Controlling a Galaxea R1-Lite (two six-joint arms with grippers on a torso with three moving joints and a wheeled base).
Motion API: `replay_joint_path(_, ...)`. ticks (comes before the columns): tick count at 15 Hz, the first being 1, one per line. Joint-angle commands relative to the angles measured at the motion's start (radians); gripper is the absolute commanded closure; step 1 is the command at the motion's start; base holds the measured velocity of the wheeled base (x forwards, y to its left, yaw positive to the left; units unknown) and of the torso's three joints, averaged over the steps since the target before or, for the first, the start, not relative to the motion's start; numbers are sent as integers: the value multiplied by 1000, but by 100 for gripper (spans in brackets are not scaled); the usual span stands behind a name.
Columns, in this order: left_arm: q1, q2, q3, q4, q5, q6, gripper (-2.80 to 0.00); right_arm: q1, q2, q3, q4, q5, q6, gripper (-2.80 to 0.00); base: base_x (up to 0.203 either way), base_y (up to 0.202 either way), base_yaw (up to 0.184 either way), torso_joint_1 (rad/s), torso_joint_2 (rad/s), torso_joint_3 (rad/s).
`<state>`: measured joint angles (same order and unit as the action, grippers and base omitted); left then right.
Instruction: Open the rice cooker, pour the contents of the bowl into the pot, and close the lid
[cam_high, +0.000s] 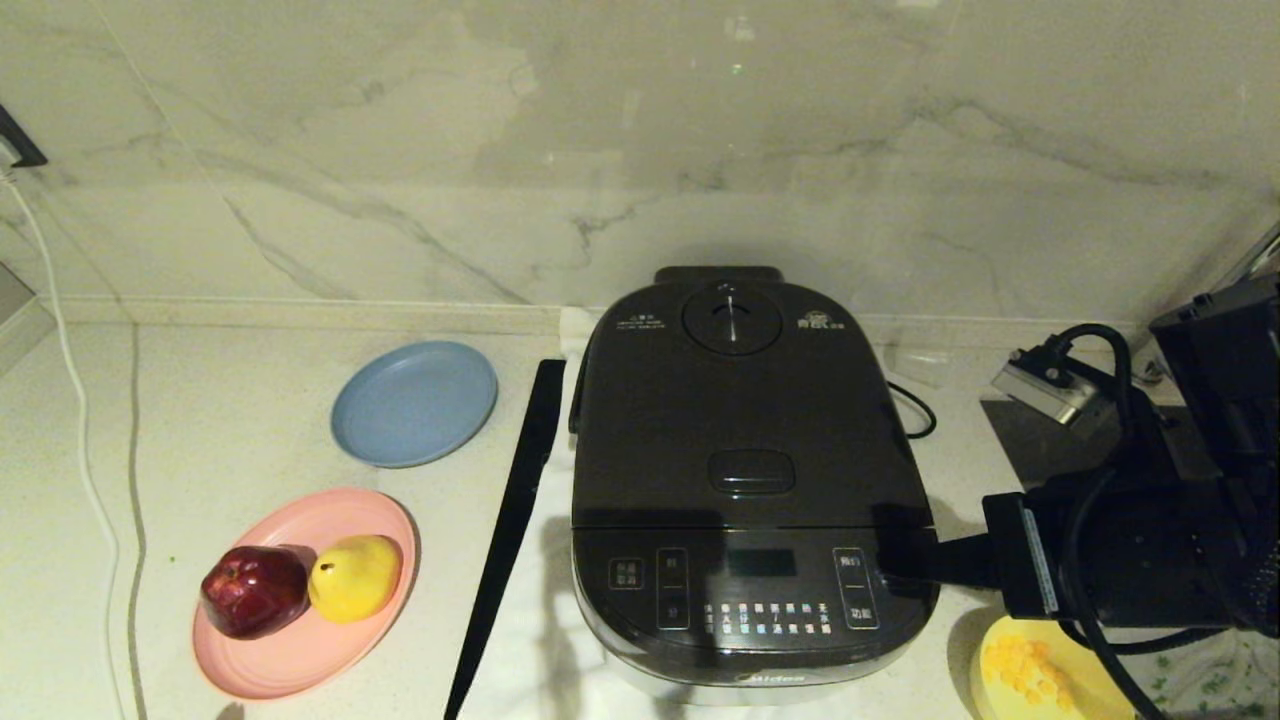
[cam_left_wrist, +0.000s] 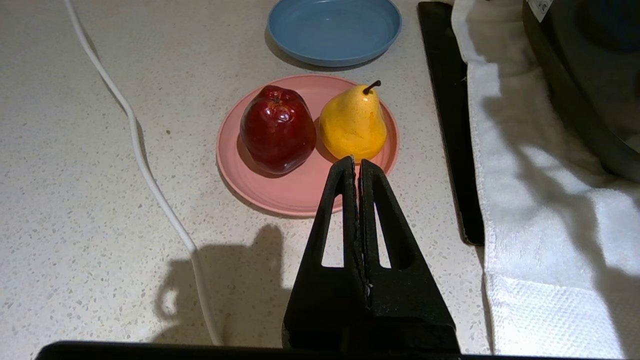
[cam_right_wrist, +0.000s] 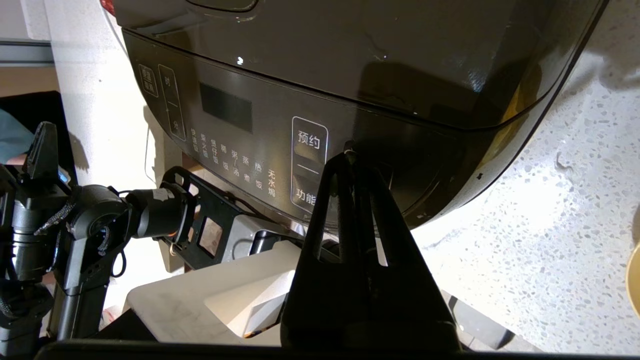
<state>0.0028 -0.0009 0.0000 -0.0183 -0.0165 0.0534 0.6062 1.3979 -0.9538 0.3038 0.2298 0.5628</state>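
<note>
Rice cooker, lid down, sits just ahead of the right end effector, whose fingers are pressed together at the panel's corner; it should rise to the oval release button beyond its tips and press squarely.

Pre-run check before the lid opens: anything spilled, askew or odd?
Nothing spilled. The rice cooker sits on a white towel, lid shut. The kernels are all in the bowl. One oddity: a long black strip lies slanted beside the cooker.
</note>
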Motion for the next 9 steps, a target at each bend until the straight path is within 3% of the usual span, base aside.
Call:
replay_joint_path(1,0,1,8,0,0,0,0,-1,-27,-31,-2,-4,5,0,0,0,0,0,0,0)
replay_joint_path(7,0,1,9,0,0,0,0,-114,-197,-189,47,-34,-4,0,0,0,0,0,0,0)
replay_joint_path(9,0,1,8,0,0,0,0,-152,-226,-213,84,-140,-24,0,0,0,0,0,0,0)
